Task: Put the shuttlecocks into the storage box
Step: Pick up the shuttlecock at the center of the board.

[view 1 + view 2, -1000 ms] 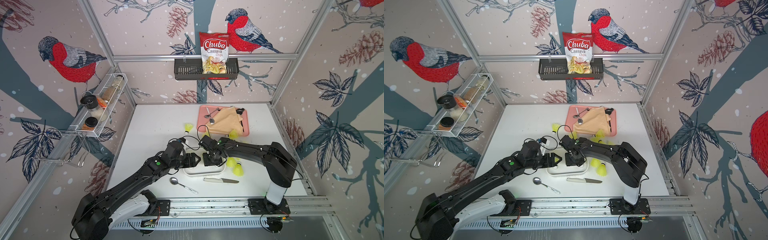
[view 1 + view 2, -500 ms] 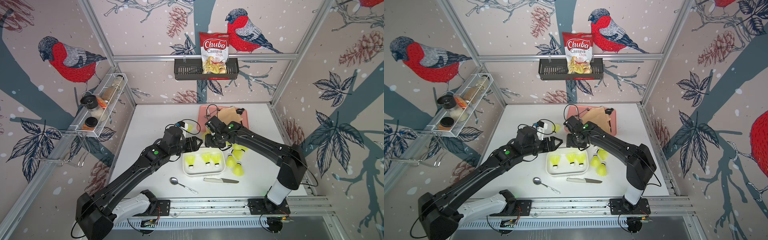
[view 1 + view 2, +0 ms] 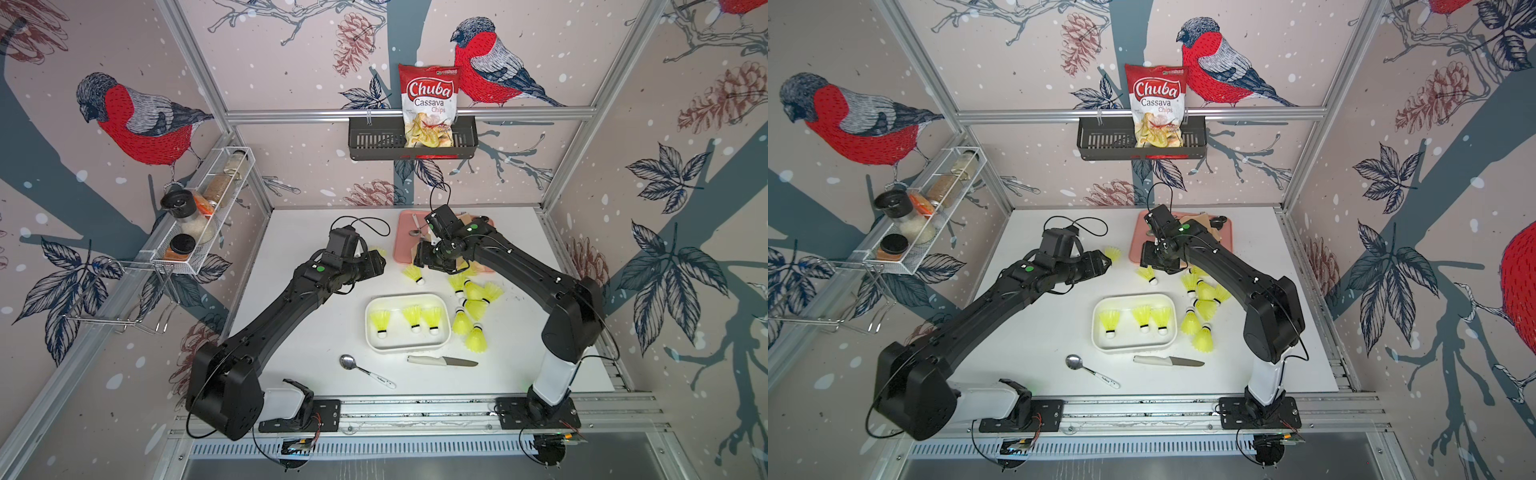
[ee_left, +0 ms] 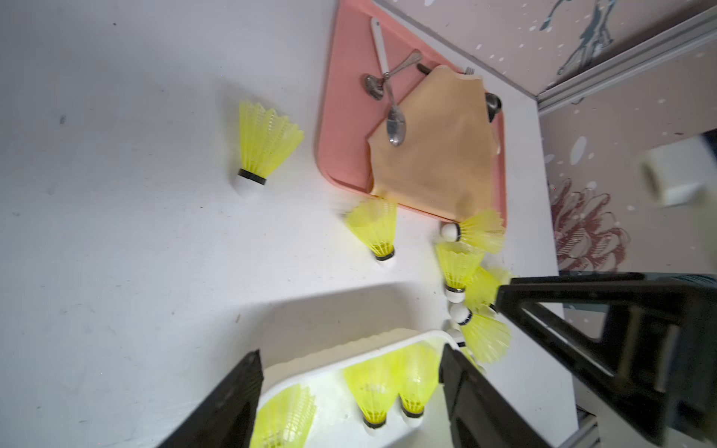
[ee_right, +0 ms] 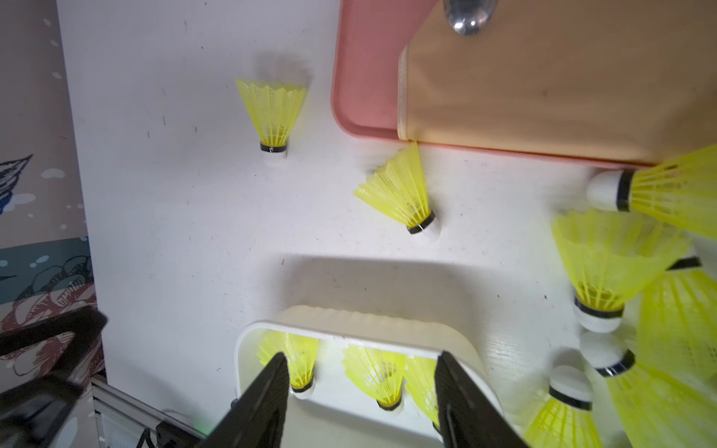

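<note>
shuttlecocks (image 3: 412,316): three stand inside the storage box (image 3: 407,347), more lie beside it; you hold left gripper (image 3: 377,262) and right gripper (image 3: 422,262) past its far rim (both spread, empty), likely to fetch another.

Neon yellow-green shuttlecocks (image 3: 412,316) (white tips, black bands) in the white storage box (image 3: 405,344), pink tray (image 3: 401,245) beyond it, white bench (image 3: 324,332).

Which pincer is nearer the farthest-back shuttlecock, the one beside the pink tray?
Left. The left pincer hovers right next to that shuttlecock, on its side away from the pink tray. The right pincer hangs by the tray's near corner, farther off.
</note>
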`<state>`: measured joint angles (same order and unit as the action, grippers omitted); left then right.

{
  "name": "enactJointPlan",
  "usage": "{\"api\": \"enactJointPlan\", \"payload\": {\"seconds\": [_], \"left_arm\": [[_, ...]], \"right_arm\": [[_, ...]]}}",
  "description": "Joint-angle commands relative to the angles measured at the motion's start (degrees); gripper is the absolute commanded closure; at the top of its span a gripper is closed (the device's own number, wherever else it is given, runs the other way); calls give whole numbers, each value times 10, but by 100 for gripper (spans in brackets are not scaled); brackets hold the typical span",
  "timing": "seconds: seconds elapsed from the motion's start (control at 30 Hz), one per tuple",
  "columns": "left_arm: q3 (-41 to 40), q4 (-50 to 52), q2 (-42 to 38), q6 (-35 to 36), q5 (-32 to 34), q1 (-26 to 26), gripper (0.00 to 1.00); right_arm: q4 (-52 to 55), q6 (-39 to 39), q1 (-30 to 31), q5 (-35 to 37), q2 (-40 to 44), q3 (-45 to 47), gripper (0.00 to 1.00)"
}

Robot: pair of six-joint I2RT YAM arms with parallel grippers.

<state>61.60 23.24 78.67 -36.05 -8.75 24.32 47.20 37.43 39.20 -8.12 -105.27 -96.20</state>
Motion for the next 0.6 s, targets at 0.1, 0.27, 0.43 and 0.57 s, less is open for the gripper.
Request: {"api": "enactJointPlan", "payload": {"seconds": [0.1,0.27,0.43,0.57], "left_arm": [[51,9,108,86,41,-28,25],[93,2,199,147,59,-40,27],[105,-29,253,180,55,-49,31],[124,-46,289,192,36,-53,33]], "right_arm": [[-42,-29,-11,-62,-63,-50,22],[-57,-28,-22,-78,-103,-77,3],[-79,-18,-45,-103,-121,-81,0],[-82,-17,-60,-107,-122,-77,0]]}}
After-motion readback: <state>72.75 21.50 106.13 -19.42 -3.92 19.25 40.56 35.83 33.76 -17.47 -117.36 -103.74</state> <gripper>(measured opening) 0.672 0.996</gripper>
